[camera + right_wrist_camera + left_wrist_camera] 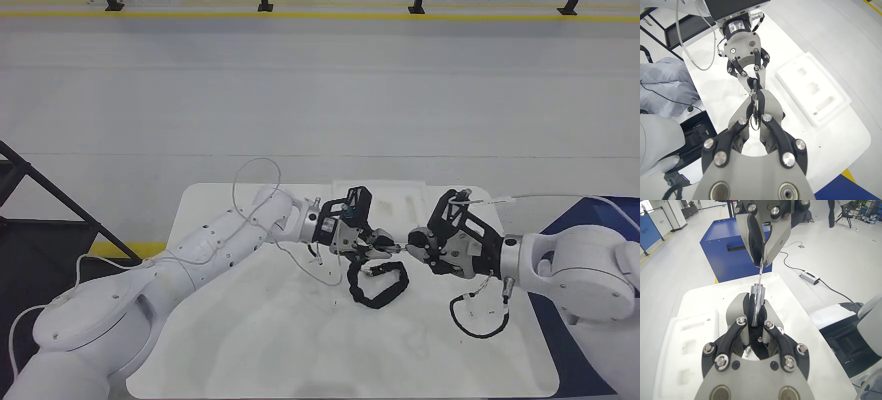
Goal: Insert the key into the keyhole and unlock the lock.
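My left gripper [756,298] is shut on the chrome lock cylinder [757,294], held above the white table [300,340]. The lock's black cable loop [378,283] hangs down from it. Facing it, my right gripper [762,263] is shut on the key [760,273]. The key's thin blade points straight at the cylinder and its tip meets the end face, with most of the blade still outside. In the right wrist view my right gripper [755,95] pinches the key head, the key ring [755,121] dangling behind it. Just beyond is my left gripper [754,88].
A white foam tray [405,195] with rectangular recesses lies at the table's far edge behind the grippers. Another black cable [478,318] hangs from the right arm's wrist. A blue cabinet [730,249] stands beyond the table's end.
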Available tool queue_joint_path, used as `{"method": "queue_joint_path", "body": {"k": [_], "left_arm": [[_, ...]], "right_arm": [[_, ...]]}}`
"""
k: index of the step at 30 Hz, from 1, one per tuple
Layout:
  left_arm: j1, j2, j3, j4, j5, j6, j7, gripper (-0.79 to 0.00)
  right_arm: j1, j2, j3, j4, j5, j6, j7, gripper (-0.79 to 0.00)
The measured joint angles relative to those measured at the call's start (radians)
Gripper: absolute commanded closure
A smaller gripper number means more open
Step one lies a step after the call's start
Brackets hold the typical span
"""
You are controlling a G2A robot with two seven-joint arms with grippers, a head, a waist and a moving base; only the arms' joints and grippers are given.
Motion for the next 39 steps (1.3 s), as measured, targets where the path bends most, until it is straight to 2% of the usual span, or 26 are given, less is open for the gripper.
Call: {"method": "queue_joint_path", "body": {"k": [6, 19, 28, 29, 30, 31, 36, 39], "left_arm": [[0.02, 0.0, -0.026, 0.039, 0.003, 0.008, -0.086, 0.0], [0.117, -0.018, -0.053, 0.117, -0.046, 0.058, -0.313, 0.0], [0.167, -0.056, -0.056, 0.179, -0.046, 0.099, -0.413, -0.012], [0.169, -0.063, -0.056, 0.186, -0.041, 0.108, -0.427, -0.262], [0.169, -0.068, -0.057, 0.191, -0.037, 0.115, -0.437, -0.391], [0.17, -0.072, -0.057, 0.198, -0.034, 0.12, -0.445, -0.785], [0.176, -0.095, -0.072, 0.251, -0.055, 0.081, -0.436, -0.785], [0.171, -0.099, -0.091, 0.27, -0.049, 0.057, -0.393, -0.785]], "right_arm": [[0.009, -0.001, 0.001, 0.021, 0.007, -0.035, -0.014, -0.785], [0.069, -0.014, -0.099, 0.151, -0.04, -0.333, -0.076, -0.785], [0.163, -0.038, -0.207, 0.269, 0.006, -0.45, -0.119, -0.785], [0.175, -0.041, -0.22, 0.28, 0.008, -0.455, -0.122, -0.785], [0.183, -0.043, -0.229, 0.288, 0.011, -0.458, -0.125, -0.785], [0.192, -0.045, -0.238, 0.297, 0.013, -0.461, -0.127, -0.785], [0.239, -0.057, -0.282, 0.352, 0.029, -0.467, -0.13, -0.785], [0.265, -0.064, -0.304, 0.388, 0.042, -0.473, -0.126, -0.785]]}}
